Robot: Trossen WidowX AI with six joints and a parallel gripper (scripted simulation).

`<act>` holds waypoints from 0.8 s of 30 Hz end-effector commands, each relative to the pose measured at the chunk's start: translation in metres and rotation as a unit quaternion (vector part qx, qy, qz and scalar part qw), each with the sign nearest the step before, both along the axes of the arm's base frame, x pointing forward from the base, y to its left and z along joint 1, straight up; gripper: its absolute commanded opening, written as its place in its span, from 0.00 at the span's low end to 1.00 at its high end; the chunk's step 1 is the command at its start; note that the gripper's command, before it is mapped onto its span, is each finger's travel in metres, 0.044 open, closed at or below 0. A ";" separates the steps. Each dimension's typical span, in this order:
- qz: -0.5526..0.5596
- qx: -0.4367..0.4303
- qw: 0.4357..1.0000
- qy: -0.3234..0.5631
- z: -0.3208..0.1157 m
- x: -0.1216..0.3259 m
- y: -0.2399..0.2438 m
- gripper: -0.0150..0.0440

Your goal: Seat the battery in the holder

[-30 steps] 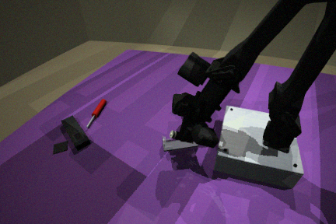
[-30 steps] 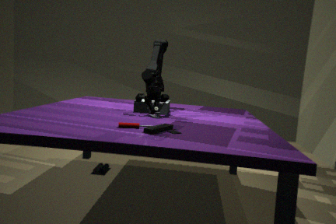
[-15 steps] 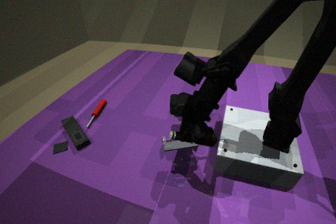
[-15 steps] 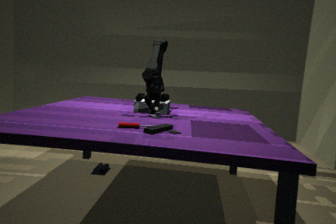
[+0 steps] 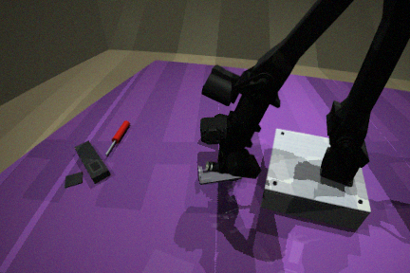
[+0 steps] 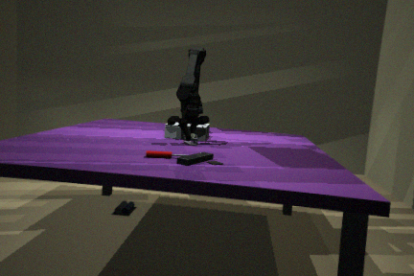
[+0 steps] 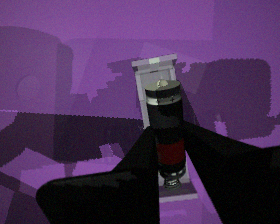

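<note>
The arm (image 5: pixel 285 51) (image 6: pixel 193 73) is matte black, with long plain links and chunky, angular joint housings. Blunt cylindrical bodies jut out above the gripper (image 7: pixel 169 135), whose black fingers taper to narrow tips.

From my feed: purple tabletop (image 5: pixel 157 231) (image 6: pixel 268 172) (image 7: pixel 91 20); on it, red-handled screwdriver (image 5: pixel 121 131) (image 6: pixel 159 154) beside black remote-like case (image 5: pixel 89 155) (image 6: pixel 195 158), small dark flat cover (image 5: pixel 73 179) (image 6: pixel 215 163), pale battery holder (image 5: pixel 220 178) (image 7: pixel 178 196).

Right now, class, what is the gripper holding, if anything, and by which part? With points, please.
The gripper (image 5: pixel 227 171) (image 7: pixel 166 129) holds the battery (image 7: pixel 165 116) around its middle, toward the red band, terminal end free.
</note>
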State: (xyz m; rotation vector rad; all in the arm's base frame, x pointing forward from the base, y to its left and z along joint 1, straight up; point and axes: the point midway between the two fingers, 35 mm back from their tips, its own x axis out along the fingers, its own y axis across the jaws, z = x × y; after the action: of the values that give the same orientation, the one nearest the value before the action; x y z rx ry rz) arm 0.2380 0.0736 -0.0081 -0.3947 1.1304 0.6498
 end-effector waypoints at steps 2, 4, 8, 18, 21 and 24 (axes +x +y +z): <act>-0.006 -0.014 1.000 0.024 -0.006 -0.003 -0.002 0.38; -0.006 -0.018 0.999 0.029 -0.006 -0.003 -0.002 0.38; -0.006 -0.025 0.999 0.040 -0.006 -0.002 -0.001 0.38; -0.005 -0.046 0.997 0.067 -0.008 0.000 0.000 0.38; -0.005 -0.052 0.996 0.075 -0.008 0.000 0.001 0.38; -0.004 -0.058 0.995 0.082 -0.008 0.001 0.001 0.38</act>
State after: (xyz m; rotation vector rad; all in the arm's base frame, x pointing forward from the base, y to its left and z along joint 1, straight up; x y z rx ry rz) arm 0.2420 0.0770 -0.0121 -0.4378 1.2897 0.6309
